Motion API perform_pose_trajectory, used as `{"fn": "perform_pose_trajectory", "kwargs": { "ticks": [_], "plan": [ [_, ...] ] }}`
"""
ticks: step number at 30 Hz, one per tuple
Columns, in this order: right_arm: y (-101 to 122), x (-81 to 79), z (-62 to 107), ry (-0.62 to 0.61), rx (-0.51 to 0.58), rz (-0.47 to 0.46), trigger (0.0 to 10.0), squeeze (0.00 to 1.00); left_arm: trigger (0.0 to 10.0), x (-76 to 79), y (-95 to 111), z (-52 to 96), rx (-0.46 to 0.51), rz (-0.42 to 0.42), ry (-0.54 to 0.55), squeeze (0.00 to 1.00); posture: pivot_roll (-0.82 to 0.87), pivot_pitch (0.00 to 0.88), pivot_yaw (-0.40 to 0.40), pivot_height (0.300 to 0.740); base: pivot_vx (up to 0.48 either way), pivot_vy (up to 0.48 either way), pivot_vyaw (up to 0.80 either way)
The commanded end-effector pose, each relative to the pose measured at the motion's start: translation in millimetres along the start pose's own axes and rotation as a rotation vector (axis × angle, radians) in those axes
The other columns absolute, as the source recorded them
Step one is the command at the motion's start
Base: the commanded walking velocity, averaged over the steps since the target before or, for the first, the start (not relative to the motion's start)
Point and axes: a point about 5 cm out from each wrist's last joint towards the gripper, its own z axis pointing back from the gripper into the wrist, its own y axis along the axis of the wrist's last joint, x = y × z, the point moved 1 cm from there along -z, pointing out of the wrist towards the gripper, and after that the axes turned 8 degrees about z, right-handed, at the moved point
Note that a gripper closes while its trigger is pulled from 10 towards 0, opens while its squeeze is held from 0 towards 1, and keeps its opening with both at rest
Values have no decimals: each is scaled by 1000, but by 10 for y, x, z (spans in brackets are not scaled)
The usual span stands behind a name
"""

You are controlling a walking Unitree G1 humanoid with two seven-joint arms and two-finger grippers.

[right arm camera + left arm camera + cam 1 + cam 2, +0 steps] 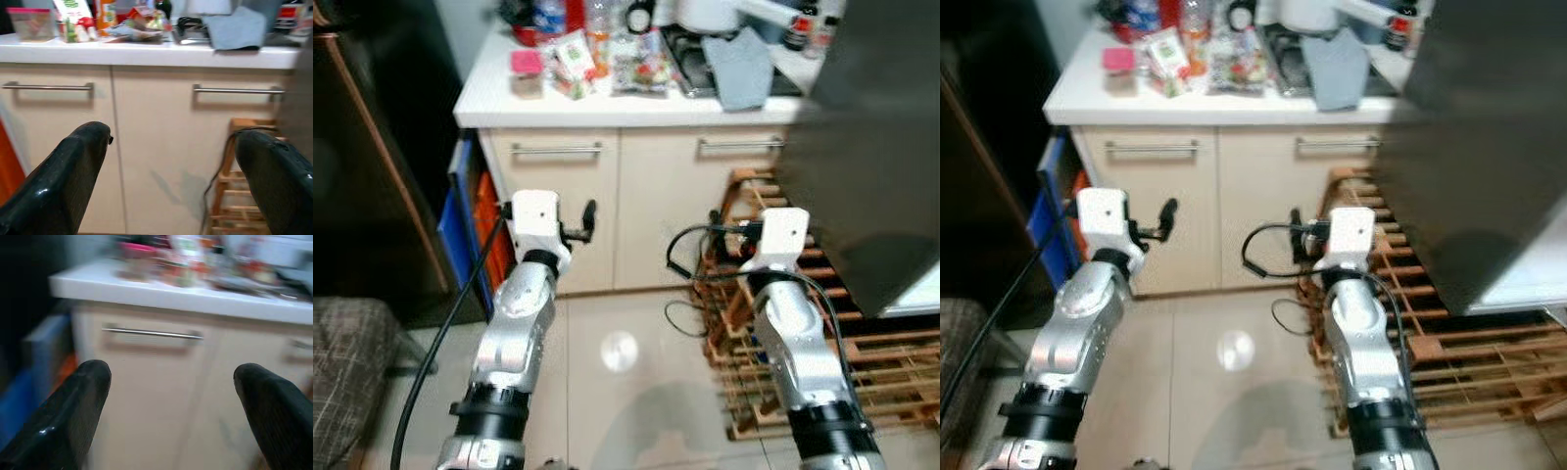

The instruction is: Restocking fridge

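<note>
I'm facing the counter (509,103) groceries (578,64), both grippers (168,396) (173,166) spread, empty — risking snagging the wooden rack (754,343) while stepping in.

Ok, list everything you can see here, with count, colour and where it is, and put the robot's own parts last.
Counter: one, white, ahead above the cabinets.
Cabinet doors: two, cream, with silver bar handles, under the counter.
Groceries: several packets and bottles, mixed colours, on the counter.
Pink-lidded tub: one, at the counter's left.
Cloth: one, grey-blue, draped on the counter's right.
Wooden rack: one, brown, on the floor at right.
Dark panel: one, black, upper right.
Blue and orange panels: several, left of the cabinets.
Left gripper: open, facing the cabinet.
Right gripper: open, facing the cabinet.
</note>
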Motion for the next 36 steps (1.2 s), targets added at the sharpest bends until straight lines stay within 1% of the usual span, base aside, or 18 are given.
{"fn": "perform_pose_trajectory", "kwargs": {
  "ticks": [1,4,6,7,9,13,14,15,20,21,22,24,26,31,36],
  "plan": [
    [-6,15,-31,5,3,-20,10000,0,10000,-53,24,-31,4,8,33,0,-70,0,-1,740,0,0,519],
    [-26,-18,-48,20,-6,-16,10000,0,10000,-54,31,-31,6,3,29,0,-65,0,0,740,0,0,519],
    [-33,-48,-86,35,-8,-13,10000,0,10000,46,71,-21,36,-34,-28,0,-54,0,-10,740,0,0,472],
    [-33,-48,-86,35,-8,-13,10000,0,10000,46,71,-21,36,-34,-28,0,-54,0,-10,740,0,0,469],
    [-18,-60,-110,44,1,0,10000,0,10000,132,113,-18,64,-72,-74,0,-50,0,-16,740,0,0,469],
    [-14,-67,-115,50,6,13,10000,0,10000,163,150,-15,78,-75,-83,0,-42,0,-29,740,0,0,469],
    [6,-60,-109,35,23,76,10000,0,10000,173,144,-5,69,-66,-103,0,-39,0,-34,740,0,0,488],
    [9,-53,-107,19,28,79,10000,0,10000,180,147,-1,71,-66,-114,0,-37,0,-35,740,277,0,0],
    [26,-49,-97,-1,52,85,10000,0,10000,212,207,3,105,-89,-146,0,-40,0,-27,740,480,0,0],
    [31,-44,-98,-10,58,79,10000,0,10000,223,249,3,130,-104,-153,0,-39,0,-22,740,480,0,0],
    [29,-37,-99,-20,61,76,10000,0,10000,254,298,12,161,-128,-177,0,-38,0,-17,740,480,0,0],
    [26,-28,-117,-31,60,66,10000,0,10000,326,352,27,190,-154,-219,0,-30,0,-9,740,480,0,0],
    [57,-38,-151,-35,73,66,10000,0,10000,351,372,21,193,-151,-225,0,-28,0,-8,740,480,0,0],
    [160,-70,-204,-25,114,86,10000,0,10000,324,405,-10,206,-153,-190,0,-23,0,-13,740,480,0,0],
    [196,-84,-229,-14,132,100,10000,0,10000,368,422,-25,213,-149,-211,0,-17,0,-25,740,480,0,0]
  ]
}}
